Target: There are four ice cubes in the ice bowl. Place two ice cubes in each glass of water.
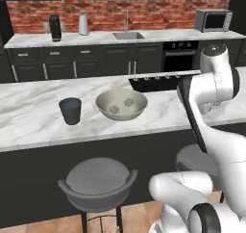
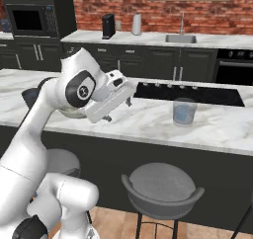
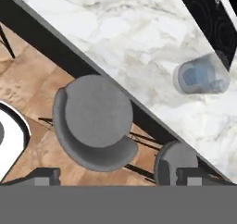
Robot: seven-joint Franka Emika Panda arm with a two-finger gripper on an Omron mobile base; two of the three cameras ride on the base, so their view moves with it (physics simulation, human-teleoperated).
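A white marble tabletop (image 1: 33,116) runs across a dark kitchen with a brick back wall. Taking the ice bowl (image 1: 121,104) as the landmark: it is a wide, shallow beige bowl standing near the middle of the tabletop in the left base view. Two ice cubes (image 1: 121,106) lie inside it, apart from each other, one toward the front left and one toward the back right. Just to the left of the ice bowl, not touching it, stands the dark grey glass (image 1: 70,110), upright, with a bluish surface inside. Well to the right of the ice bowl, past the robot's arm, stands the clear pale blue glass (image 2: 184,111), upright on the tabletop in front of a black cooktop (image 2: 192,93). In the hand view this clear glass (image 3: 202,75) is seen from above, with faint pale shapes in its water that are too blurred to identify. The claw (image 2: 118,111) hangs above the tabletop between the ice bowl and the clear glass, its fingers spread wide apart and holding nothing. Round grey stools (image 2: 162,183) stand below the tabletop's front edge.
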